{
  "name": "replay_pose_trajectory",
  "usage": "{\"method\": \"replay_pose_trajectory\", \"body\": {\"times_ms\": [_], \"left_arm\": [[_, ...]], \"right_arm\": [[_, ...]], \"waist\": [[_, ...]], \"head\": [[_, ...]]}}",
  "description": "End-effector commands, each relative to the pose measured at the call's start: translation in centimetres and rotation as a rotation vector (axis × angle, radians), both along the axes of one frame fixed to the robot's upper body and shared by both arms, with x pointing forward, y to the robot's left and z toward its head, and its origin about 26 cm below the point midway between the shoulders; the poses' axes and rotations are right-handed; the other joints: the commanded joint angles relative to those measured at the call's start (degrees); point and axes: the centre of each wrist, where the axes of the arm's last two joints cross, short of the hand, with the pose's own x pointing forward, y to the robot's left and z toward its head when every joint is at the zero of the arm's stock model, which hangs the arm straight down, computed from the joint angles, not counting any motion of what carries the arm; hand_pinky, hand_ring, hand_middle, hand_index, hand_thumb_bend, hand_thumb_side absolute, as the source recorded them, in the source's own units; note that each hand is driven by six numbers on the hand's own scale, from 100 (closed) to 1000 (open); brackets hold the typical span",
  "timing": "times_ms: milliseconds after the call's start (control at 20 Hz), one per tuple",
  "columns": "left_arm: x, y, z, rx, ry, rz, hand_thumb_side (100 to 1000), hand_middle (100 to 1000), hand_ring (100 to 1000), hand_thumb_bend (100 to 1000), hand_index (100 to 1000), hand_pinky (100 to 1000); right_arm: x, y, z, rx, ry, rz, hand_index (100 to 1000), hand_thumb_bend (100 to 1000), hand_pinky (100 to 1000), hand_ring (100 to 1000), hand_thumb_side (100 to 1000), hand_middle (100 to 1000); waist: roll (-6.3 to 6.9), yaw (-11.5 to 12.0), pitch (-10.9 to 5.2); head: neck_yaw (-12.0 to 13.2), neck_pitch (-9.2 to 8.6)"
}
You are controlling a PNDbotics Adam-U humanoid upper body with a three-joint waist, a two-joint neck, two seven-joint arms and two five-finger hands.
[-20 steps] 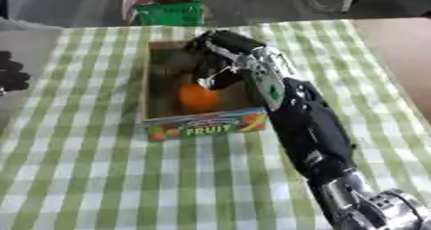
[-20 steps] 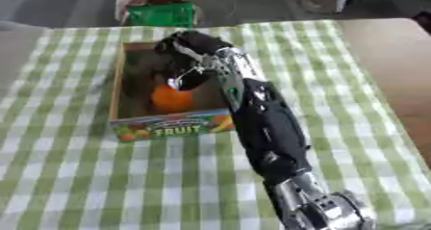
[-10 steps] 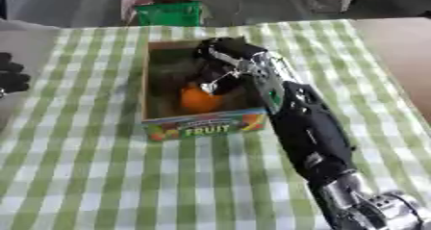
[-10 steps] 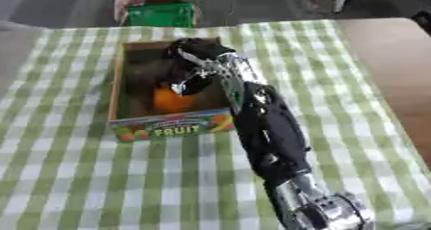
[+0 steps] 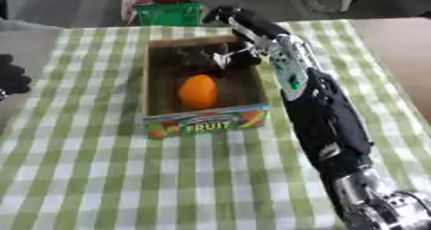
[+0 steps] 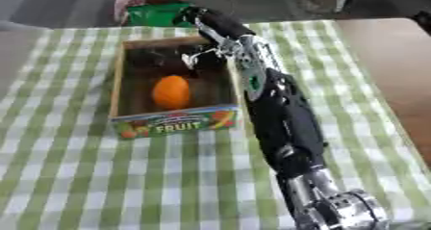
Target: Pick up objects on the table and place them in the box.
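So the orange fruit [image 5: 198,91] is sitting on the floor of the cardboard fruit box [image 5: 206,121], roughly dead centre, a bit toward the front wall with the "FRUIT" print. Nothing is touching it.

The right hand [image 5: 238,18] is up over the box's far right corner, around 1 o'clock from the orange, reaching in from the lower right with the whole forearm outside the right wall of the box. It has nothing in it as far as I can see. Whether the fingers are straight or curled, I honestly can't tell, that end is just a dark blob against the dark background. There's some silvery linkage hanging below it, over the back of the box interior.

The left hand [image 5: 12,78] only pokes in at the left edge, about 9 o'clock from the box, clear of everything. Can't tell its finger state.

The green-checked surface [image 5: 101,166] around the box looks bare of loose items. My guess is the drop is done, since the fruit rests alone and the hand sits above the rim instead of inside.
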Motion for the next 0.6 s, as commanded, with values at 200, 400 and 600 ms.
{"method": "replay_pose_trajectory", "body": {"times_ms": [200,400,600], "left_arm": [[-0.4,0.6,0.6,0.002,-0.035,0.03,877,621,671,100,769,716],[-0.6,0.7,0.4,-0.006,-0.044,0.04,871,620,670,100,768,713],[-0.8,0.8,0.3,-0.008,-0.053,0.042,867,621,670,100,766,713]], "right_arm": [[-0.9,-3.4,3.2,0.234,-0.098,0.023,847,100,741,790,100,800],[-1.9,-5.3,4.0,0.353,-0.088,0.063,845,100,728,778,100,790],[-2.8,-6.8,4.2,0.391,-0.058,0.115,848,100,728,777,107,792]], "waist": [[0.15,-0.28,-0.83],[0.1,-0.46,-0.72],[0.05,-0.32,-0.6]], "head": [[0.38,-0.37],[0.52,-0.4],[0.73,-0.35]]}}
